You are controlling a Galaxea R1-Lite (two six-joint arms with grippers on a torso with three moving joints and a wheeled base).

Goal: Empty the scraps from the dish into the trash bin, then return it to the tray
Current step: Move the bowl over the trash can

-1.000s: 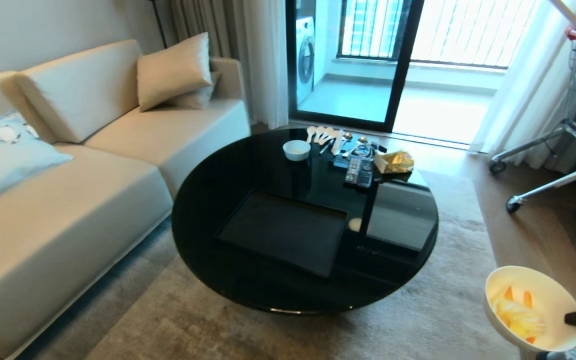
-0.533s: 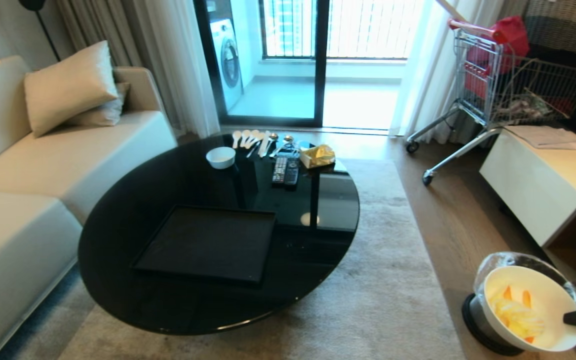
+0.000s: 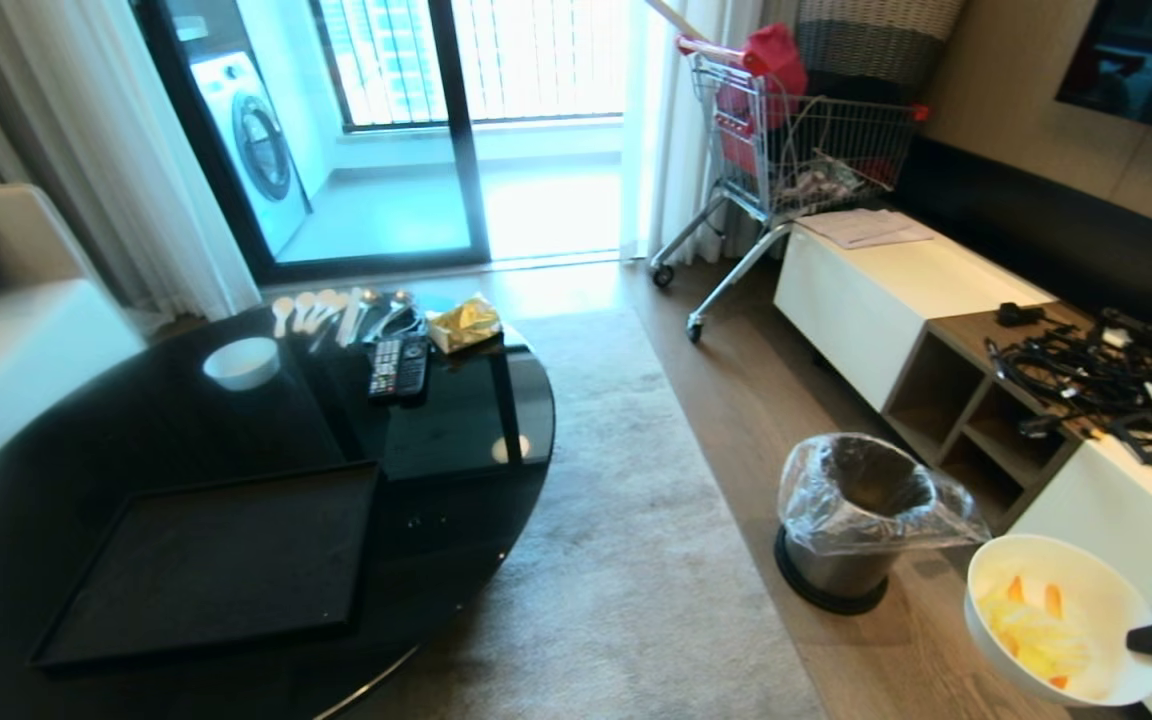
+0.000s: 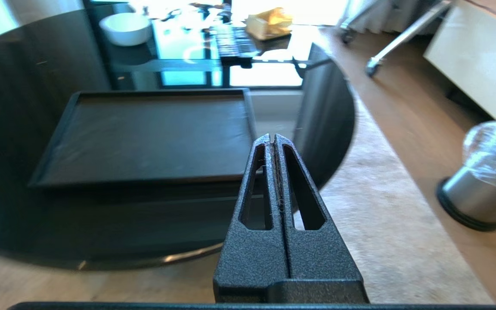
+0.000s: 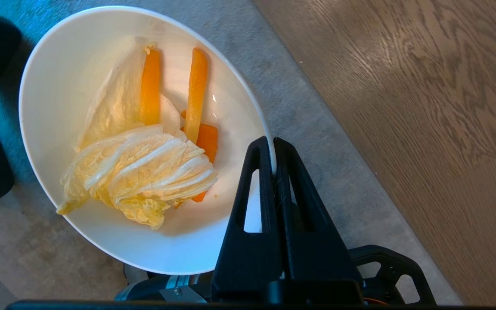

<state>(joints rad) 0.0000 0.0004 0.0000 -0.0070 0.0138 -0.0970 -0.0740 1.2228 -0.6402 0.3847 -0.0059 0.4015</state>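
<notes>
Your right wrist view shows what the head view cannot: the right gripper (image 5: pixel 272 148) has its fingers clenched on the rim of the dish (image 5: pixel 80 56), one inside and one outside. The scraps (image 5: pixel 144 163) lie in it, pale leaves and orange strips. In the head view you see the dish held in the air above the floor, near the trash bin (image 3: pixel 851 520) but not over it. The tray (image 3: pixel 206 560) sits at the tabletop's near edge. Your left gripper (image 4: pixel 274 140) has its fingers pressed together, holding nothing.
</notes>
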